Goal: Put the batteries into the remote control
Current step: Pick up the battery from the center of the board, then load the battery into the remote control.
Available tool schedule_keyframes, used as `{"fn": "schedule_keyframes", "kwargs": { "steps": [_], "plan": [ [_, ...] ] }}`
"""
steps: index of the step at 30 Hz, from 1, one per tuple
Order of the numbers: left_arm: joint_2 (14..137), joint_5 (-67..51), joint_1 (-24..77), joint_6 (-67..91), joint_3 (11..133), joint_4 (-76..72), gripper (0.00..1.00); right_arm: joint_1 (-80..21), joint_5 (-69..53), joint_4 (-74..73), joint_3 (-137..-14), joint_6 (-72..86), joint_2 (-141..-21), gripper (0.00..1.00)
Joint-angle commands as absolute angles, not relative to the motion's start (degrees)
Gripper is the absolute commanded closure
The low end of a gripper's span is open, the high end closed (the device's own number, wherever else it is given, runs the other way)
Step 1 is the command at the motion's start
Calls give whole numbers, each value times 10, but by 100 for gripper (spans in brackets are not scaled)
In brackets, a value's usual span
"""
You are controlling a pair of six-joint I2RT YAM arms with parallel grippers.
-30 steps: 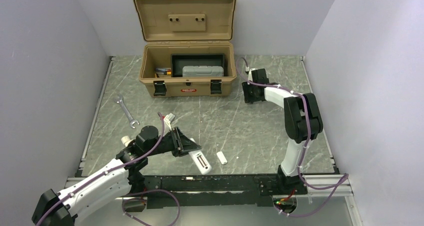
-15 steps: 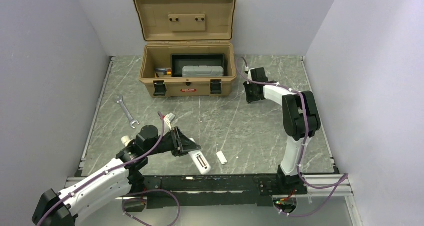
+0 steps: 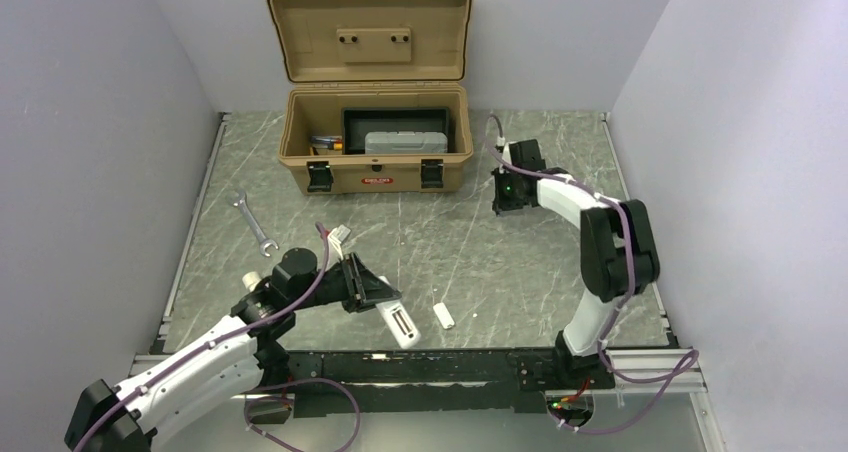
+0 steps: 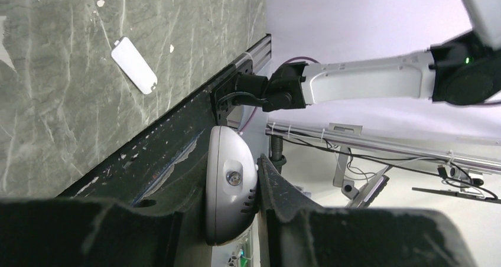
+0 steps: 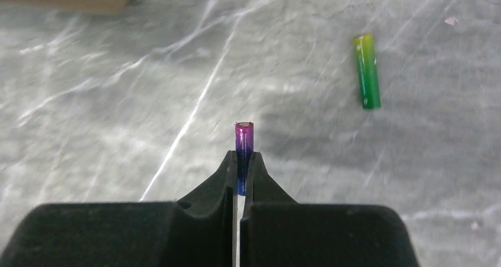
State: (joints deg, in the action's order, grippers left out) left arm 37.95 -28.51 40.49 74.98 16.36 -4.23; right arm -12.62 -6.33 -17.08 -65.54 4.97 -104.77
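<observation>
Right gripper (image 5: pixel 241 160) pinches the purple battery (image 5: pixel 243 138), with the green battery (image 5: pixel 367 71) lying on the table (image 5: pixel 118 101) nearby. Left gripper (image 3: pixel 378 294) clamps the white remote control (image 4: pixel 227 184).

Top cam: high behind the arm bases, looking down on the whole grey marbled tabletop (image 3: pixel 480 262). Left wrist cam: tight behind left gripper (image 4: pixel 231 202), facing the near edge; shares the small white plastic tab (image 4: pixel 134 65) with top. Right wrist cam: close over the tabletop.

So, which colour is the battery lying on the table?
Green battery, yellowish at one end; clearest in right wrist view.
</observation>
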Motion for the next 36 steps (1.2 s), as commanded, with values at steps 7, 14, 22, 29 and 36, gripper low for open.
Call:
{"fn": "schedule_keyframes", "kwargs": {
  "steps": [7,14,22,29,36],
  "plan": [
    [369,-270,380,698,232,19,100,-184,-117,-228,-569,73,-706,100],
    [364,-265,364,695,248,26,100,-419,-95,-238,-555,135,-517,100],
    [349,-262,363,687,270,22,100,-538,-242,-127,-501,193,-451,100],
    [348,-274,363,673,298,17,100,-579,-388,-4,-496,246,-470,100],
    [344,-280,363,678,289,-26,100,-586,-483,91,-474,271,-481,100]
  ]
}}
